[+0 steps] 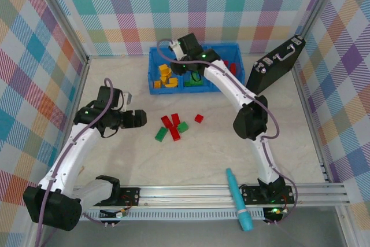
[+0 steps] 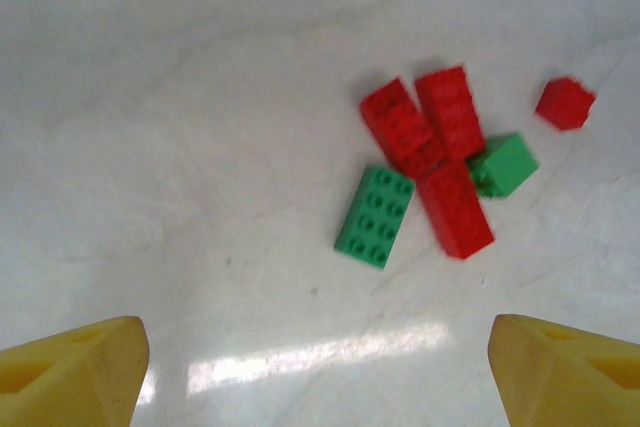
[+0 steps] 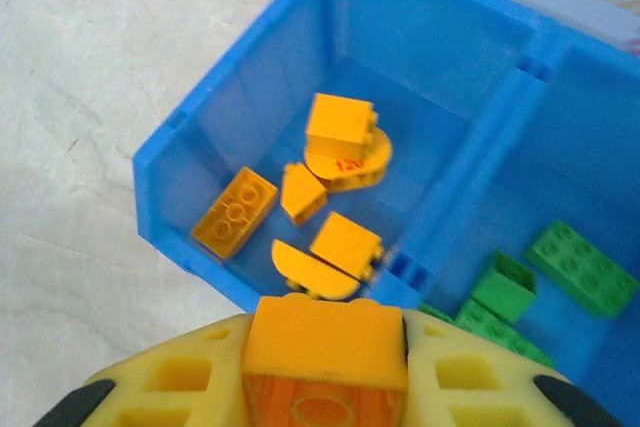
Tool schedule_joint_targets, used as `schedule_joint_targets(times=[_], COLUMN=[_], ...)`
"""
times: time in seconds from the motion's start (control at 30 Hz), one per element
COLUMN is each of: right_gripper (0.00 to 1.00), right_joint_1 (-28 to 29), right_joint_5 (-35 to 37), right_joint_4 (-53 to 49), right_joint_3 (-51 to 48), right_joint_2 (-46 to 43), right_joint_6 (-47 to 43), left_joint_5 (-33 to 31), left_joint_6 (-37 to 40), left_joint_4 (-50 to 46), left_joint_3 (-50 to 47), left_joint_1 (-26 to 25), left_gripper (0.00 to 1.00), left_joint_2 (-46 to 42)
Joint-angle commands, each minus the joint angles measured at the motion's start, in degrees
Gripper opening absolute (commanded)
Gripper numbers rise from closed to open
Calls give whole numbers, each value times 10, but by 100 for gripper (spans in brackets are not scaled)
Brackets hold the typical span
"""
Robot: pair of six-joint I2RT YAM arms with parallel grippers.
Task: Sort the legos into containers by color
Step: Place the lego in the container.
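Closest to the lens of the right wrist, an orange brick (image 3: 325, 342) is pinched between the yellow fingers (image 3: 170, 387) of the right gripper (image 3: 325, 377), which hangs above the inside of the blue tray (image 3: 175, 232). Beyond it, the end compartment holds several orange pieces (image 3: 335, 162), and green bricks (image 3: 580, 267) lie in the next compartment over. The step in hand looks like the drop. I would carry the brick a little farther, over the orange heap, lower it inside the rim, and only then part the fingers, so it cannot bounce over the divider into the greens. From the left wrist, the left gripper (image 2: 320, 367) has its fingers spread wide with nothing between them, above bare tabletop (image 2: 150, 147) and short of the loose bricks (image 2: 445, 197). These are three red bricks (image 2: 430, 147) bunched together, a green one (image 2: 375, 215) just beside them, a second green (image 2: 503, 163) tucked against the reds, and a small red (image 2: 565, 103) lying apart. That lone red seems the cleanest next pick. Seen from above, the loose bricks lie mid-tabletop, well apart from the tray, and a few red pieces (image 1: 231, 66) show in its remaining end compartment.
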Motion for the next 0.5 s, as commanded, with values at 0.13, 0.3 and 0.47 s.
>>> schedule_joint_targets(times=[0.13, 0.3, 0.47], right_gripper=[29, 32, 33], right_joint_1=[11, 13, 13], right_joint_5=[-33, -34, -25], right_joint_4=[81, 105, 104], right_joint_3=[46, 55, 57], right_joint_2=[60, 96, 127], right_joint_6=[-78, -113, -141], left_joint_5=[16, 36, 0], left_joint_6=[-23, -61, -75], left_joint_4=[8, 25, 21], left_joint_3=[-23, -50, -53], left_joint_1=[-11, -20, -43], left_gripper=[88, 88, 88], left_joint_2=[-36, -24, -22])
